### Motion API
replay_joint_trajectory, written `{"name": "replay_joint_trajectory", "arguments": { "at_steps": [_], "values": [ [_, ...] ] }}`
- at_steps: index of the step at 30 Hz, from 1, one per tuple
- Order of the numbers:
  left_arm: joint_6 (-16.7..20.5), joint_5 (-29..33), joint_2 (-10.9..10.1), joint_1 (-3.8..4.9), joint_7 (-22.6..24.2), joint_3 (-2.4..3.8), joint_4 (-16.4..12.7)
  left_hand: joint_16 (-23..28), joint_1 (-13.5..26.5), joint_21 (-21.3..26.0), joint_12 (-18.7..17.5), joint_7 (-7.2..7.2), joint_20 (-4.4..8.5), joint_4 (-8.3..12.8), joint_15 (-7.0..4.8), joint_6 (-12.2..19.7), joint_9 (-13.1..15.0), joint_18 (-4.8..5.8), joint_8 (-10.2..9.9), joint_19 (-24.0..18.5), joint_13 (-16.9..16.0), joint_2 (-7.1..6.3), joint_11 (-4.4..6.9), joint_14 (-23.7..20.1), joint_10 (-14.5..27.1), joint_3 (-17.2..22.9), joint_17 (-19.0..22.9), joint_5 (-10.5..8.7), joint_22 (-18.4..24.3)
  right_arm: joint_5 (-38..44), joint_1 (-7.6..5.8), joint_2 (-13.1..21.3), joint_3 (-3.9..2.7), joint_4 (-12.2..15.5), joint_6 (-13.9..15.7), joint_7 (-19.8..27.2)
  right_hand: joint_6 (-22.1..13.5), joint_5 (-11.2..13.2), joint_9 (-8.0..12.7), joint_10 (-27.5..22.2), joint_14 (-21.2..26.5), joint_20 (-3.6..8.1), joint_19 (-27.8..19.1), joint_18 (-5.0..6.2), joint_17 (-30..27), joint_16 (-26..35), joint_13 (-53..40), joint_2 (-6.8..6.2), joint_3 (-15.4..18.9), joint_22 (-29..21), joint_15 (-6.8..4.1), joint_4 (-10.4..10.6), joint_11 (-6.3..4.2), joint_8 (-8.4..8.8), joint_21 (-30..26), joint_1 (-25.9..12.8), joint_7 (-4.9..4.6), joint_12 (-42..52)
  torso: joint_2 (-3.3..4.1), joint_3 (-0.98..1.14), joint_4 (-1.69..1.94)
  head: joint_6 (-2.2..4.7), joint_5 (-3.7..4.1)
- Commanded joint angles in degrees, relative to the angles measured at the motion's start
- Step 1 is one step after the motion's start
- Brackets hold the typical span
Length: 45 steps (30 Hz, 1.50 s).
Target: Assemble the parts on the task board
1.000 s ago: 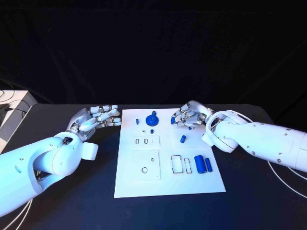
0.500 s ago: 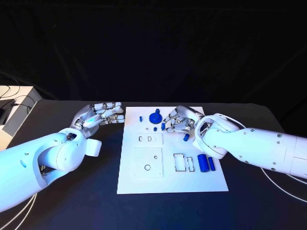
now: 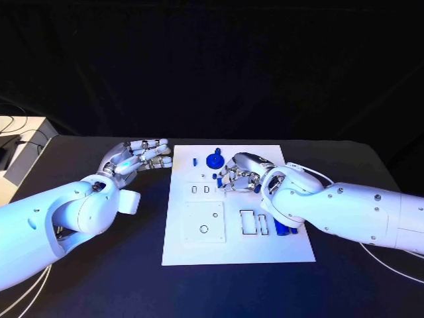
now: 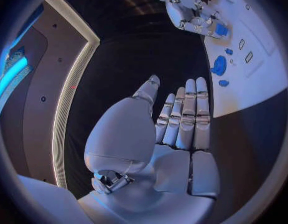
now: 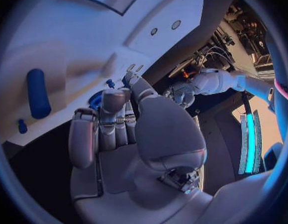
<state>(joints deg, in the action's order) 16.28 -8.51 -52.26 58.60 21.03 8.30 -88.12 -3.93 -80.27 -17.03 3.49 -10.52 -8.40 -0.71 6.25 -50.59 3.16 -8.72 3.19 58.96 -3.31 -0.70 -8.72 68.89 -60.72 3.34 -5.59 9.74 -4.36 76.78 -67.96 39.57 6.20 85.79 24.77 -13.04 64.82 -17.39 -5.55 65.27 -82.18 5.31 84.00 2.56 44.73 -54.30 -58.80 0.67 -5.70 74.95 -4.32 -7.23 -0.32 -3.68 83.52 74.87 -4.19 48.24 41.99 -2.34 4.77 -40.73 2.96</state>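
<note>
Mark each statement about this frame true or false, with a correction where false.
1. The right hand is over the task board. True.
2. The left hand holds a blue part. False: in the left wrist view its fingers lie straight with nothing in them, off the board above the black table.
3. A round blue part sits near the board's far edge. True.
4. The board lies at the table's left edge. False: it lies in the middle, between the arms.
5. A blue cylinder lies on the board. True.

White task board (image 3: 233, 248) lies flat mid-table, with small blue parts (image 3: 213, 160) scattered on its far half
</note>
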Motion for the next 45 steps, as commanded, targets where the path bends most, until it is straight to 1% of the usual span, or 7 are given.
{"name": "replay_joint_trajectory", "arguments": {
  "at_steps": [1, 3, 8, 14, 28, 34, 45],
  "values": [
    [-0.74, -0.23, -0.22, 0.02, 0.13, 0.04, -0.18, 0.07, -0.11, -0.32, -0.10, -0.12, 0.16, 0.26, -0.11, 0.26, 0.08, 1.12, 0.05, -0.41, -0.05, -0.02, 0.04, -0.13, -0.03, 0.02, -0.05, -0.34, -0.02, 4.03, 0.36, -0.12, 0.02, 0.33, -0.54, -2.42, 1.00, 0.02, 0.07, -0.03, -0.04, 0.07, 5.41, -0.91, -0.09, 0.24, -0.05, 0.21, -0.08, 13.08, -0.07, -0.23, 0.08, -0.34, -0.30, -0.24, -1.48, -0.36, 0.04, 0.07, -0.09, -0.12, -0.14],
    [-0.71, -0.23, -0.34, 0.02, 0.10, 0.04, -0.20, 0.07, -0.11, -0.32, -0.10, -0.12, 0.16, 0.26, -0.11, 0.26, 0.08, 1.12, 0.05, -0.41, -0.05, -0.02, 0.04, -0.13, -0.03, 0.02, -0.05, -0.34, -0.02, 4.34, 0.54, -0.21, 0.04, 0.45, -0.47, -2.83, 1.05, -0.13, 0.09, -0.09, -0.04, 0.07, 5.41, -0.91, -0.11, 0.24, -0.01, 0.18, -0.12, 13.08, -0.07, -0.24, 0.07, -0.38, -0.30, -0.29, -1.46, -0.45, 0.05, 0.07, -0.09, -0.18, -0.11],
    [-0.75, -0.23, -0.37, 0.02, 0.09, 0.04, -0.18, 0.07, -0.11, -0.32, -0.10, -0.12, 0.16, 0.26, -0.11, 0.26, 0.08, 1.12, 0.05, -0.41, -0.05, -0.02, 0.04, -0.13, -0.03, 0.02, -0.05, -0.34, -0.02, 4.85, 0.75, -0.36, 0.07, 0.56, -0.29, -3.61, 1.09, -0.17, 0.12, -0.07, -0.03, 0.08, 5.42, -0.93, -0.14, 0.26, 0.00, 0.16, -0.15, 13.09, -0.07, -0.20, 0.07, -0.40, -0.27, -0.38, -1.45, -0.47, -0.01, -0.01, 0.14, -0.43, -0.05],
    [-0.78, -0.23, -0.45, 0.02, 0.06, 0.04, -0.21, 0.07, -0.11, -0.32, -0.10, -0.12, 0.16, 0.26, -0.11, 0.26, 0.08, 1.12, 0.05, -0.41, -0.05, -0.02, 0.04, -0.13, -0.03, 0.02, -0.05, -0.34, -0.02, 5.11, 0.96, -0.64, 0.08, 0.25, -0.47, -4.24, 1.12, -0.11, 0.15, -0.04, -0.04, 0.09, 5.42, -0.93, -0.17, 0.25, -0.02, 0.09, -0.16, 13.08, -0.08, -0.19, 0.06, -0.40, -0.31, -0.44, -1.43, -0.48, 0.08, 0.03, -0.08, -0.60, -0.13],
    [-0.88, -0.23, -0.55, 0.02, -0.03, 0.04, -0.26, 0.07, -0.02, -0.34, -0.10, -0.12, 0.14, 0.24, -0.11, 0.28, 0.09, 1.13, 0.05, -0.42, -0.05, -0.03, 0.04, -0.13, -0.02, 0.01, -0.04, -0.34, -0.01, 5.07, 1.23, -1.25, 0.09, -0.95, -0.73, -5.25, 1.06, 0.00, 0.24, -0.08, -0.02, 0.11, 5.41, -0.92, -0.25, 0.29, 0.08, -0.33, 0.08, 13.05, -0.07, 0.17, 0.08, -0.37, -0.42, -0.94, -1.43, -0.66, 0.01, 0.02, 0.03, -0.84, -0.05],
    [-0.92, -0.23, -0.57, 0.02, -0.07, 0.04, -0.26, 0.07, 0.00, -0.33, -0.11, -0.16, 0.13, 0.22, -0.08, 0.42, 0.08, 1.13, 0.04, -0.44, -0.05, -0.02, 0.00, -0.13, 0.08, 0.00, -0.04, -0.33, 0.00, 4.89, 1.39, -1.48, 0.10, -1.42, -0.79, -5.53, 0.92, 0.10, 0.29, -0.21, 0.00, 0.11, 5.41, -0.93, -0.28, 0.32, 0.21, -0.47, 0.17, 13.05, -0.06, 0.38, 0.12, -0.34, -0.43, -1.06, -1.50, -0.85, -0.01, 0.04, -0.06, -0.95, -0.12],
    [-0.97, -0.23, -0.58, 0.02, -0.13, 0.04, -0.23, 0.07, 0.00, -0.33, -0.11, -0.16, 0.13, 0.22, -0.08, 0.42, 0.08, 1.13, 0.04, -0.44, -0.05, -0.02, 0.00, -0.13, 0.08, 0.00, -0.04, -0.33, 0.00, 4.66, 1.46, -1.81, 0.10, -1.59, -0.62, -5.46, 0.57, 0.90, 0.42, -0.18, -0.02, 0.04, 5.41, -0.91, -0.32, 0.33, 0.25, -1.21, 0.89, 13.04, 0.02, 1.49, 0.22, -0.37, -0.47, -1.45, -1.62, -0.83, -0.06, 0.00, -0.01, -1.00, -0.12]
  ]
}}
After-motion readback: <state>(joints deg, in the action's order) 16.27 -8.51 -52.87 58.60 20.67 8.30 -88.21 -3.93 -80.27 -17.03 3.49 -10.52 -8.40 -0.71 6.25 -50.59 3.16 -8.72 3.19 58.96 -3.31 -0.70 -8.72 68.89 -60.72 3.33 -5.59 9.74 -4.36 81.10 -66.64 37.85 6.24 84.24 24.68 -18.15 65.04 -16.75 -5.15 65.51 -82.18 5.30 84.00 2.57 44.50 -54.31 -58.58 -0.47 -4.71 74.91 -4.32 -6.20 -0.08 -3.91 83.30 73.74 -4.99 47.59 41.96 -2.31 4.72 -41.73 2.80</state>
